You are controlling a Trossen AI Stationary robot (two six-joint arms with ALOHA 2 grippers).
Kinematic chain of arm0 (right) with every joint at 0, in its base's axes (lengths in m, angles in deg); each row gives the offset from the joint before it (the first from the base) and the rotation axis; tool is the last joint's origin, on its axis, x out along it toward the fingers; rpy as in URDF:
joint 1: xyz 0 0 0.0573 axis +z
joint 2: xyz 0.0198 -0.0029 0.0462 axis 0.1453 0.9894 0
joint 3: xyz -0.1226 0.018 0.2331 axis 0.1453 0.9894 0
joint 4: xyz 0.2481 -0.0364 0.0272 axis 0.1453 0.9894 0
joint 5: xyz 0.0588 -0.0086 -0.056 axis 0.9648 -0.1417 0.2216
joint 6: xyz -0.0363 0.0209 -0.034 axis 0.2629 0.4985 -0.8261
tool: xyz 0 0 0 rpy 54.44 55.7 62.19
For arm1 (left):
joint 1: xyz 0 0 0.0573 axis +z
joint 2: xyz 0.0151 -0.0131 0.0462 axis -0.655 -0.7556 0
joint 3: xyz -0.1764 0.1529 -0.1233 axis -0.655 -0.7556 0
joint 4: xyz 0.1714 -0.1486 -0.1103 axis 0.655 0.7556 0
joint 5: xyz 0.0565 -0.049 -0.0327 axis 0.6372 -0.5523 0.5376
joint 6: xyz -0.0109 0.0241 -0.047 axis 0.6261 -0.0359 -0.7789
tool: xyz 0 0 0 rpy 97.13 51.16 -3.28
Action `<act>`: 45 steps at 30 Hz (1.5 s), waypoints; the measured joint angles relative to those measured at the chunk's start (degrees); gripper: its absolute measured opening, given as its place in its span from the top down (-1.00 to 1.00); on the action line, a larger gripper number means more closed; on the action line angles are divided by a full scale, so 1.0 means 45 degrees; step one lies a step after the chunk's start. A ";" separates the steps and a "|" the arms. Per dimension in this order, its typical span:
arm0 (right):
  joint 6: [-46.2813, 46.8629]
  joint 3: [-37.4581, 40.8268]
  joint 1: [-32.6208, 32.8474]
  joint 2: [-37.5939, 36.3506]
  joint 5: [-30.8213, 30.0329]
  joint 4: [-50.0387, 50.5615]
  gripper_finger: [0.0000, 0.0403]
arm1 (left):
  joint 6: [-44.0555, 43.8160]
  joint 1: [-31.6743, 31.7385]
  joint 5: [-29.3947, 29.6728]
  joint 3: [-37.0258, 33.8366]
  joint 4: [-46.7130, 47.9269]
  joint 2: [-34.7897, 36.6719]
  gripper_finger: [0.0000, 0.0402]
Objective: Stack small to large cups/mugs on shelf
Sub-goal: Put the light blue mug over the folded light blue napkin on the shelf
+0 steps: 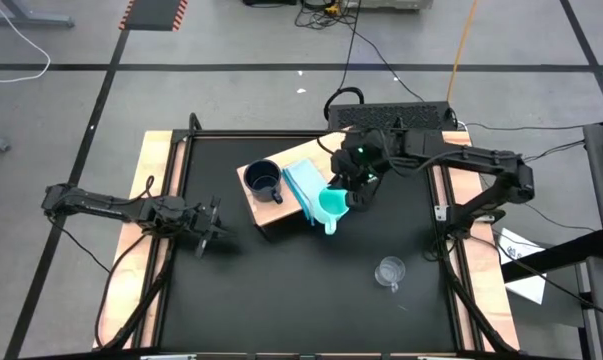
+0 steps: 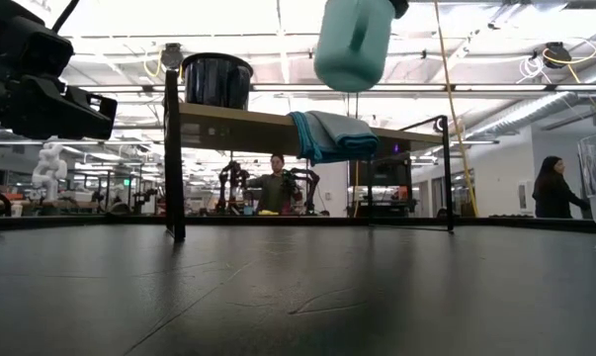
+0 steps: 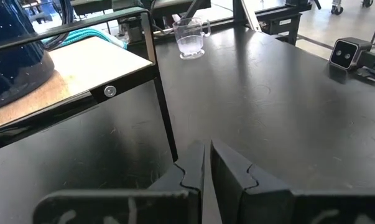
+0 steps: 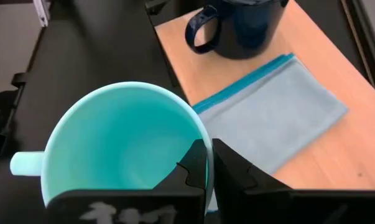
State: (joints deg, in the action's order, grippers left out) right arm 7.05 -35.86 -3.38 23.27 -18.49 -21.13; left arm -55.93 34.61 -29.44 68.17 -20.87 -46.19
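Observation:
A turquoise cup (image 1: 331, 207) hangs in the air just off the shelf's near edge, with my right gripper (image 4: 209, 152) shut on it. The light wooden shelf (image 1: 271, 212) stands on dark legs at the table's middle. A dark navy mug (image 1: 263, 180) sits upright on the shelf, beside a folded pale blue cloth (image 1: 303, 188). On the table toward the near right stands a clear glass mug (image 1: 389, 270). At the table's left my left gripper (image 3: 207, 163) is shut on nothing, pointing at the shelf's leg. My right gripper holds the turquoise cup by its rim (image 4: 201, 138), on the side opposite the handle (image 4: 25, 163). One finger is inside the cup and one outside. The fingers slant down from the far right. The cup (image 2: 355, 42) hangs clear, mouth up, higher than the shelf top.
The shelf's dark frame posts (image 2: 172, 148) rise from the tabletop. The cloth (image 2: 332, 133) hangs over the shelf's edge. A dark box (image 1: 391, 115) sits at the table's far edge. People stand in the room beyond the table.

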 joint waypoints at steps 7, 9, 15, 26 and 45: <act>-0.0137 -0.1672 -0.0336 0.1054 0.0006 0.1214 0.99 | 0.0005 0.0000 0.0000 0.0000 0.0005 -0.0002 0.85; -0.0220 -0.1837 -0.0339 0.1170 -0.0002 0.1395 0.99 | 0.0005 0.0004 0.0000 0.0000 0.0005 0.0000 0.85; -0.0306 -0.1928 -0.0329 0.1231 0.0009 0.1496 0.99 | 0.0010 0.0000 0.0000 0.0000 0.0058 0.0000 0.85; -0.0150 -0.1928 -0.0587 0.1231 0.0005 0.1273 0.99 | 0.0024 0.0000 -0.0005 0.0000 0.0078 0.0000 0.85; -0.1033 -0.2763 -0.2342 0.1432 -0.0005 0.1216 0.99 | 0.0024 0.0005 -0.0005 0.0000 0.0073 0.0000 0.85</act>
State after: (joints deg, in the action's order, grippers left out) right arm 2.40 -48.29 -13.92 29.71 -18.51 -15.66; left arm -55.83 34.64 -29.46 68.17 -20.54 -46.19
